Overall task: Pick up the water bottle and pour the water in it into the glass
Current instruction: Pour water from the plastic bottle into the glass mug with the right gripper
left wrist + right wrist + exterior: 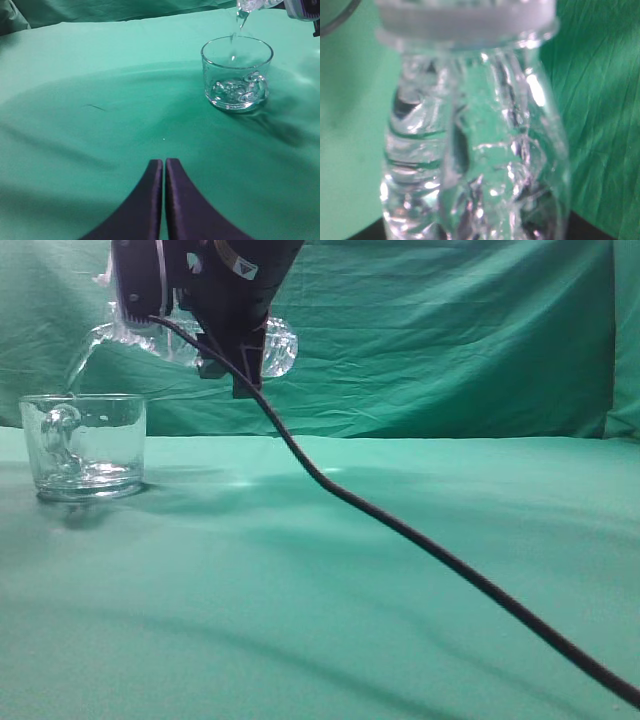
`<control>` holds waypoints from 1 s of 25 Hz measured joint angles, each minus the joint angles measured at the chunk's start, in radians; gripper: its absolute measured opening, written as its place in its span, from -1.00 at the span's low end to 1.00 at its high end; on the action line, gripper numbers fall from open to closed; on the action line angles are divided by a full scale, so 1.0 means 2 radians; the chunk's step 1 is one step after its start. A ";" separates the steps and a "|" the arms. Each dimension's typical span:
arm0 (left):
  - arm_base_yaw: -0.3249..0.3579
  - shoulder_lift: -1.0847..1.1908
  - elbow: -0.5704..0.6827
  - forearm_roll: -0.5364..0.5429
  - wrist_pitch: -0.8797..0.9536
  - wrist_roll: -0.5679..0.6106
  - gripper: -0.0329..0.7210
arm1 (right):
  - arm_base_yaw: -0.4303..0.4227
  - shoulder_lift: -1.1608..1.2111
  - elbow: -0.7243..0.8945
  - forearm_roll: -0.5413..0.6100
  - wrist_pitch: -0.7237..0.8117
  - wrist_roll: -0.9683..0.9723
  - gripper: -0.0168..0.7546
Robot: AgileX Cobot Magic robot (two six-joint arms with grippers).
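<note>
My right gripper (232,332) is shut on the water bottle (281,346) and holds it tipped nearly flat, with its neck down to the left, above the glass (85,445). A thin stream of water (76,368) runs from the neck into the glass, and a little water lies in the bottom. The right wrist view is filled by the bottle (475,150) with its pale neck ring at the top. In the left wrist view the glass (237,75) stands far right under the stream (233,44). My left gripper (164,162) is shut and empty, held above the cloth, well short of the glass.
A black cable (400,525) hangs from the right arm and trails across the green cloth (300,620) to the lower right. A green backdrop (450,330) closes the far side. A small dark mark (95,106) lies on the cloth.
</note>
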 joint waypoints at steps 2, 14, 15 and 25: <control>0.000 0.000 0.000 0.000 0.000 0.000 -0.91 | 0.000 0.000 0.000 -0.001 0.000 0.000 -0.19; 0.000 0.000 0.000 0.000 0.000 0.000 -0.91 | 0.000 0.000 0.000 -0.001 0.000 0.001 -0.19; 0.000 0.000 0.000 0.000 0.000 0.000 -0.91 | 0.000 0.000 0.000 -0.001 0.000 0.001 -0.19; 0.000 0.000 0.000 0.000 0.000 0.000 -0.91 | 0.000 0.000 0.000 -0.002 0.000 0.005 -0.19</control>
